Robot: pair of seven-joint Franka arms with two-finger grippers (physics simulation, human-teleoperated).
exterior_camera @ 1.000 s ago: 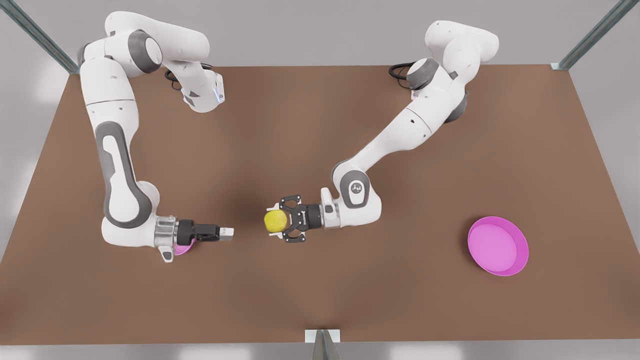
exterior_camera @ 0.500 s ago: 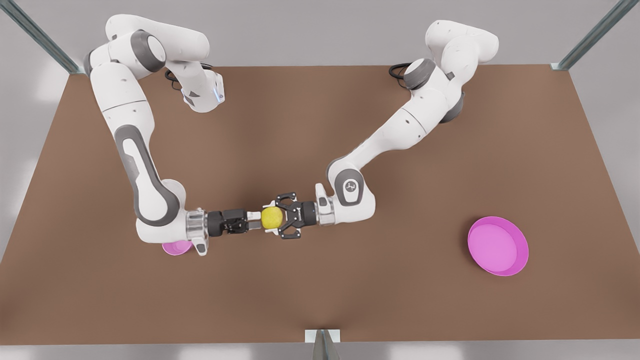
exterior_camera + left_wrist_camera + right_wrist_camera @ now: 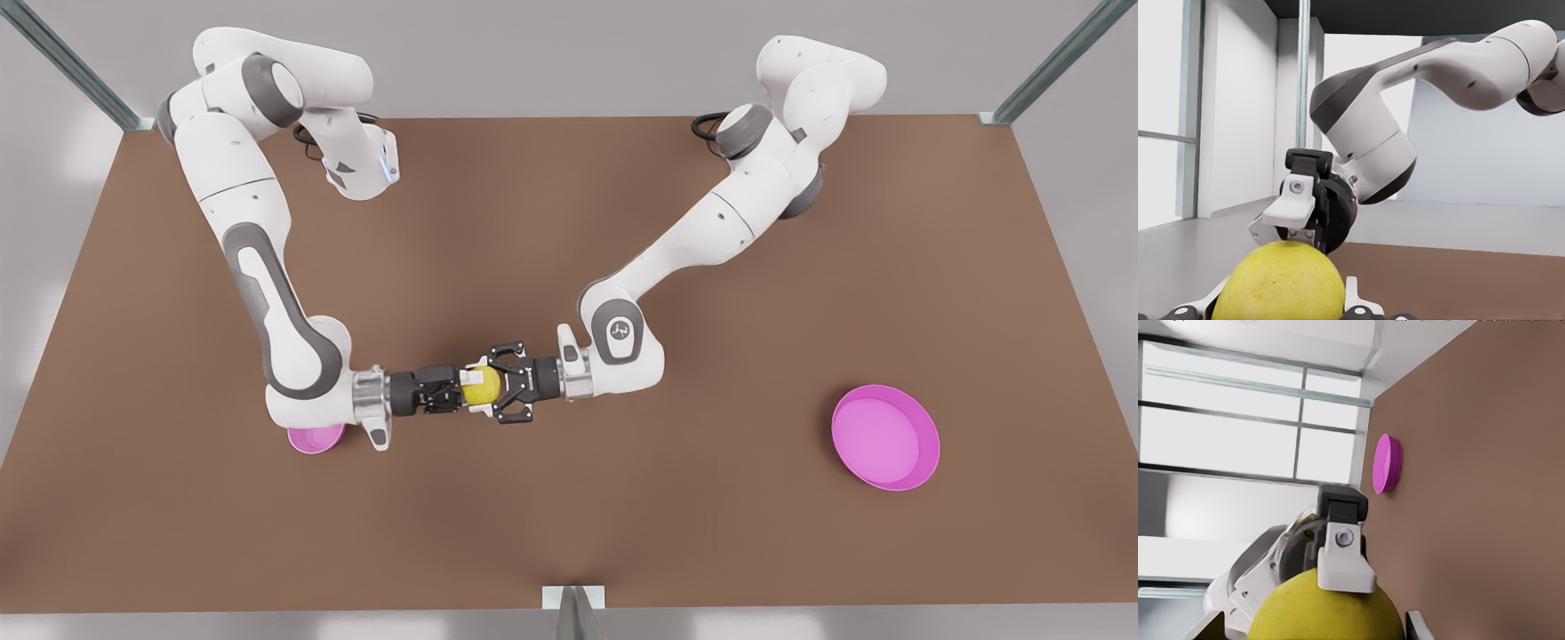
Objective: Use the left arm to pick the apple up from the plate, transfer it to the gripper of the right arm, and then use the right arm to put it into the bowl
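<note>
**Apple at handover point, mid-worktop**

Apple (image 3: pixel 481 386) sat off the worktop (image 3: pixel 569 222), held in the air between the two tools near the middle of the brown surface. It was well apart from both dishes.

Left tool (image 3: pixel 487 388) reached in from the front view's right, wrist level, and was clamped on the apple. In the left wrist view its two fingers lay against either side of the yellow-green fruit.

Right tool (image 3: pixel 457 391) reached in from the front view's left, level and head-on to the left tool, its tip at the apple's opposite side. The left wrist view showed it just behind and above the fruit. Could not tell whether it had closed on the apple. The right wrist view showed one pad of the left tool lying on the apple's upper surface, so the two grips stood crosswise to each other.

Plate (image 3: pixel 885 436) lay bare on the worktop toward the front view's right, clear of both arms. It also appeared far off and edge-on in the right wrist view.

Bowl (image 3: pixel 316 438) stood on the worktop at the front view's left. It was mostly hidden under the right arm's wrist, with only part of its rim visible.
</note>
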